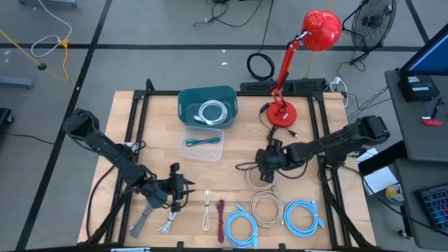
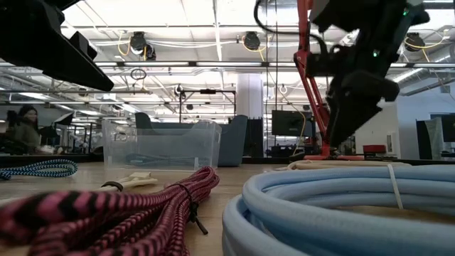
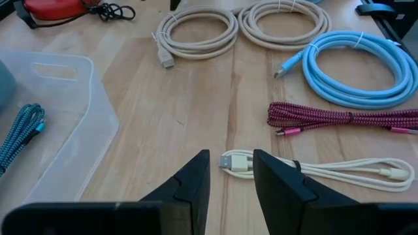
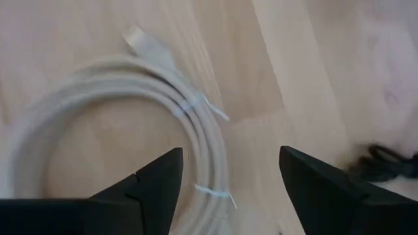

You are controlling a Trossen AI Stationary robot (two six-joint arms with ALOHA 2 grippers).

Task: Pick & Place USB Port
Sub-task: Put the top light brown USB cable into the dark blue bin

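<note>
My right gripper (image 1: pixel 265 171) (image 4: pixel 228 176) hangs open, pointing steeply down over a beige coiled USB cable (image 1: pixel 259 179) (image 4: pixel 124 124) that lies flat on the wood; it touches nothing. My left gripper (image 1: pixel 185 187) (image 3: pixel 230 175) is open near the front left. Its fingertips stand either side of the plug end (image 3: pixel 236 162) of a cream cable (image 1: pixel 207 210), apart from it. A teal bin (image 1: pixel 183 105) holding a white coil and a clear bin (image 1: pixel 189 133) with a teal cable stand at the middle back.
Along the near edge lie a second beige coil (image 1: pixel 266 210), two light-blue coils (image 1: pixel 241 227) (image 1: pixel 302 215), a magenta cable (image 1: pixel 220 220) and a grey-white cable (image 1: pixel 168 224). A red desk lamp (image 1: pixel 283 112) stands at the back right. Bare wood lies between the bins and the cables.
</note>
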